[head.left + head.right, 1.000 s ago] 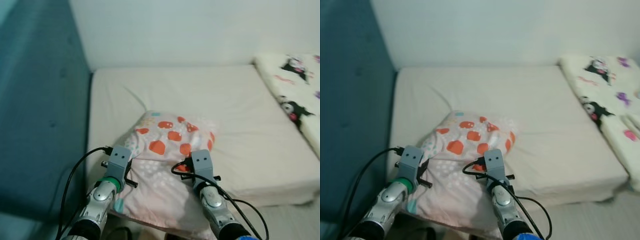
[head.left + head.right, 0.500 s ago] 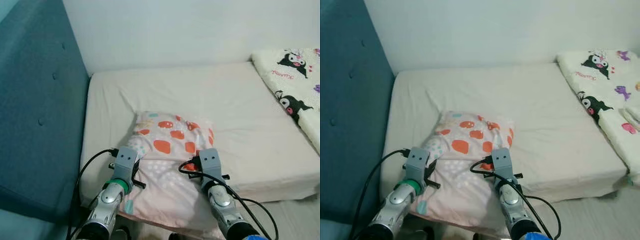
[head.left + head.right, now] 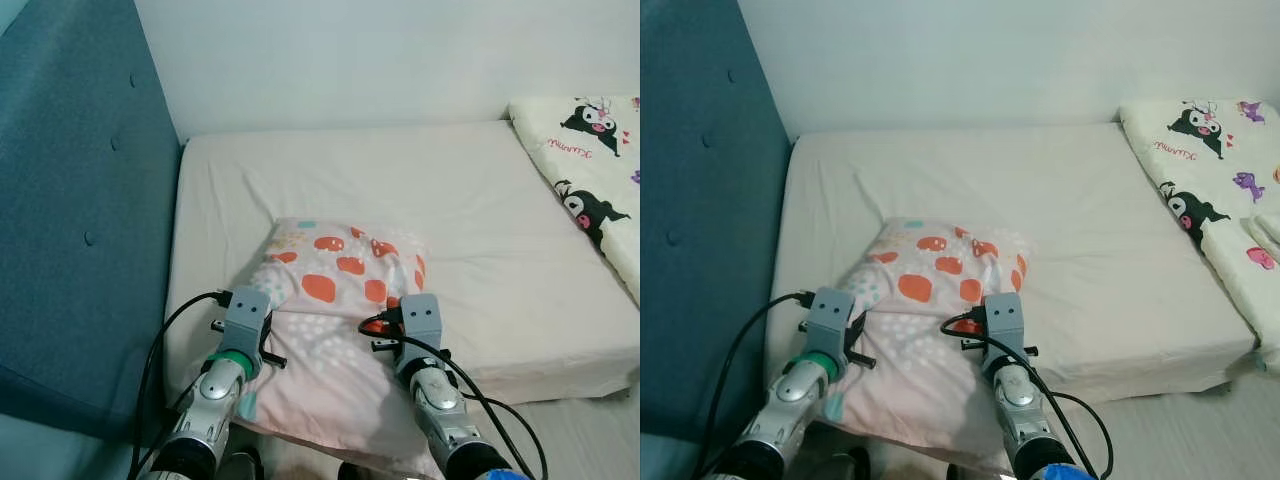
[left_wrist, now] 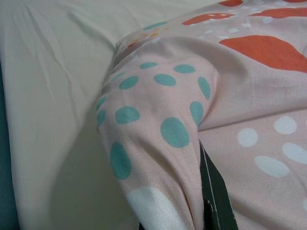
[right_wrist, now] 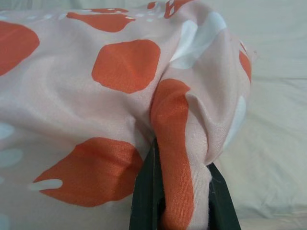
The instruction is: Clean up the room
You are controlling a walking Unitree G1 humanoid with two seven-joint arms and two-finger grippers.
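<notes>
Both hands are gripping the pink pillow (image 3: 340, 330): the left hand (image 4: 211, 201) is pinching a fold of its teal-dotted corner between black fingers (image 4: 218, 191), and the right hand (image 5: 184, 211) is clamping a fold of its orange-patched corner. Seen from the head, the pillow is lying near the front edge of the cream bed (image 3: 480, 200), its near end overhanging toward six o'clock. A teal padded headboard (image 3: 70, 200) is running along nine o'clock, and a cartoon-print blanket (image 3: 590, 150) is lying at two o'clock.
</notes>
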